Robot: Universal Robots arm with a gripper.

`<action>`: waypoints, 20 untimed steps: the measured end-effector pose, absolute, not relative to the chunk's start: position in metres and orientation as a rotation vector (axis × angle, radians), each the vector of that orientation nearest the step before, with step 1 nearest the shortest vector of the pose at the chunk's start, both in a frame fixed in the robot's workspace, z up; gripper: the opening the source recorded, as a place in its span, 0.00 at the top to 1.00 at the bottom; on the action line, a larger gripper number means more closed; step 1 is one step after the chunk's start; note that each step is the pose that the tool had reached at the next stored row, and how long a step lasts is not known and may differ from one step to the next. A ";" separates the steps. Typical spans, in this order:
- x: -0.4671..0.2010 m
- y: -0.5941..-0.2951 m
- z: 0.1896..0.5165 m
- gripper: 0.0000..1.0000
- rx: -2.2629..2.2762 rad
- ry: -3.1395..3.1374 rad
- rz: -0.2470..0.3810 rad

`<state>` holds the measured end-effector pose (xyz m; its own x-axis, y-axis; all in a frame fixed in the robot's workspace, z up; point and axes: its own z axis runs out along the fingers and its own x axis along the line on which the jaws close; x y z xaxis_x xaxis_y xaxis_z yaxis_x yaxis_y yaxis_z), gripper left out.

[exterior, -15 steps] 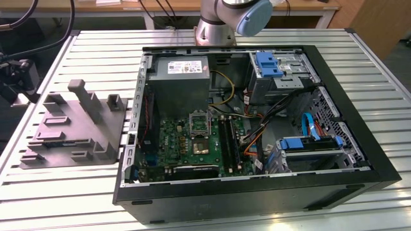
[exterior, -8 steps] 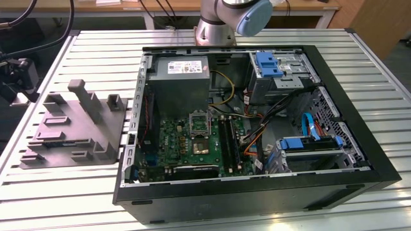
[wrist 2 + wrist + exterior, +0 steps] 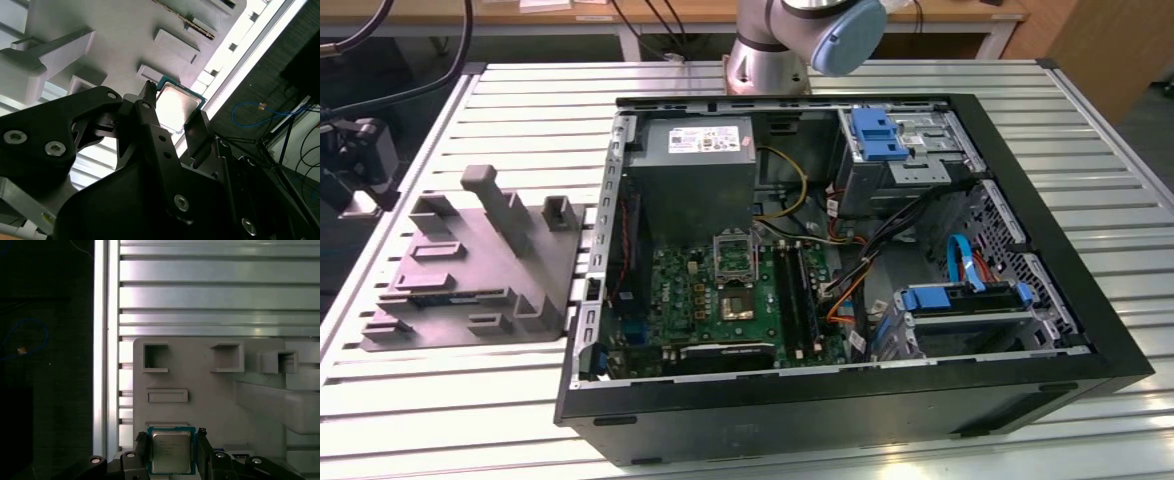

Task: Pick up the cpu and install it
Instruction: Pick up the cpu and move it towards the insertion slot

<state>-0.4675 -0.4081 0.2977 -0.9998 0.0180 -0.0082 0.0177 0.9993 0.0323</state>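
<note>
The cpu is a small square chip with a silvery top and a dark green rim. My gripper is shut on it, with a black finger against each of two opposite edges. In the second wrist view the cpu sits between the same fingers of the gripper, held well above the grey moulded tray. The motherboard's dark socket with its metal frame lies inside the open computer case.
The grey tray with upright posts stands on the slatted metal table at the exterior view's left, beside the case. The arm's base rises behind the case. Cables, drive cages and a power supply crowd the case interior.
</note>
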 end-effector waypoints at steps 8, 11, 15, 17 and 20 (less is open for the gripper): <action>-0.467 -0.408 0.301 0.53 0.028 3.133 0.051; -0.467 -0.408 0.302 0.53 0.028 3.133 0.050; -0.467 -0.408 0.304 0.53 0.028 3.133 0.050; -0.467 -0.408 0.305 0.53 0.028 3.132 0.050; -0.467 -0.408 0.306 0.53 0.028 3.133 0.050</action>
